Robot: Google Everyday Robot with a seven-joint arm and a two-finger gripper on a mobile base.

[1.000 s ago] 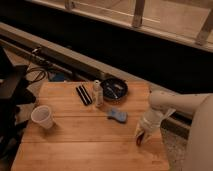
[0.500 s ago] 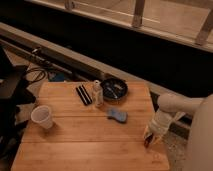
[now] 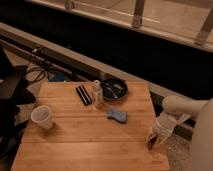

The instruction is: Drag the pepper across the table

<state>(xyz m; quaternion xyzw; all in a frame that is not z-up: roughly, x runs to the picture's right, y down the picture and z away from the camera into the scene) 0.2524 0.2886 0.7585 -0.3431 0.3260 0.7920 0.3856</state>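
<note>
Camera view, looking down on a light-brown butcher-block table [image 3: 75, 140] with plank seams. At the right edge, near the front corner, the gripper [image 3: 156, 141] pointing down from a pale arm [image 3: 182, 107] reaching in from the right. Directly at the fingertips, a small dark red-brown shape, apparently the pepper [image 3: 151, 144], right at the table's right rim and touching or nearly touching the gripper; cannot tell whether clamped or merely beside it. Well to the left of the gripper, near the table's middle, a blue sponge [image 3: 117, 115]. Behind the sponge, a small upright bottle [image 3: 97, 93], with two black sticks [image 3: 83, 94] lying just to its left and a dark round bowl [image 3: 114, 89] just to its right. Far to the left, a white paper cup [image 3: 42, 117] standing upright.
</note>
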